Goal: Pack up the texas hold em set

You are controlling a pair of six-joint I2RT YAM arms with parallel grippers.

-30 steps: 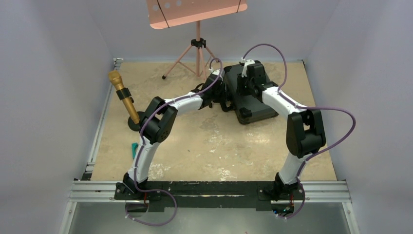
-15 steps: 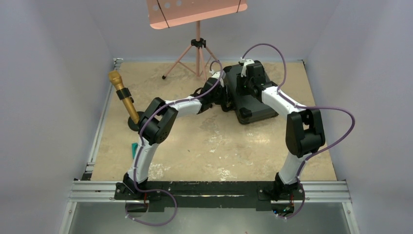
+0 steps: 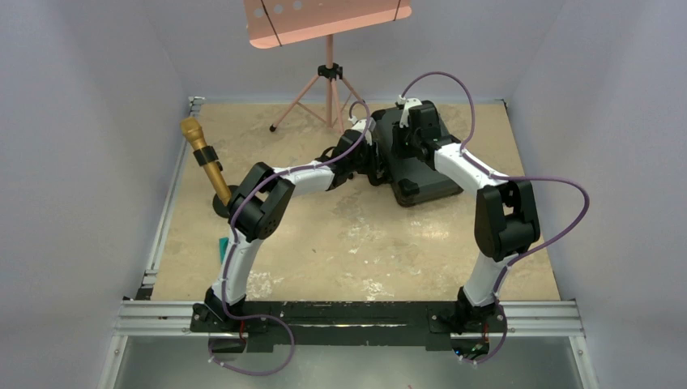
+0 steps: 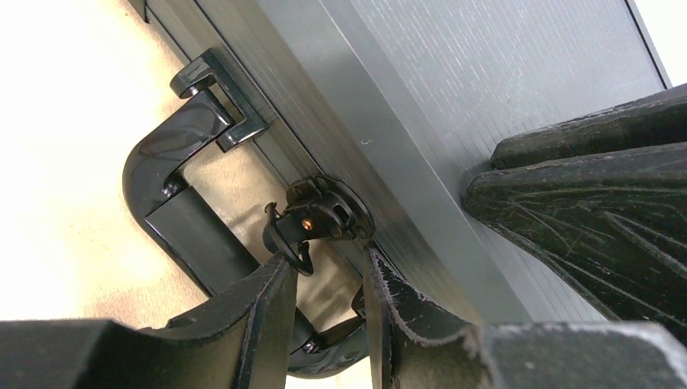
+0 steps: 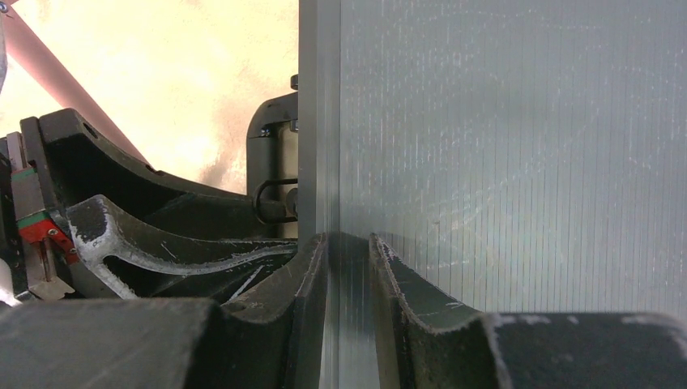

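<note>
My left claw [image 4: 328, 279] nearly shut, fingertips straddling latch [image 4: 320, 219] on case [image 4: 454, 105] left edge, beside glossy black handle [image 4: 174, 190]. Right claw [image 5: 348, 251] narrow, tips pressing on lid, gripping nothing. Since a second ago left arm crept slightly toward latch; case unmoved, at back of table, slightly right of middle [image 3: 340, 235]. Lid down, so likely fastening step. Case: ribbed dark shell, smooth metal rim.

The beige table [image 3: 340, 235] bears a closed black case [image 3: 421, 174], gold microphone [image 3: 206, 162] and tripod stand [image 3: 328, 89].
</note>
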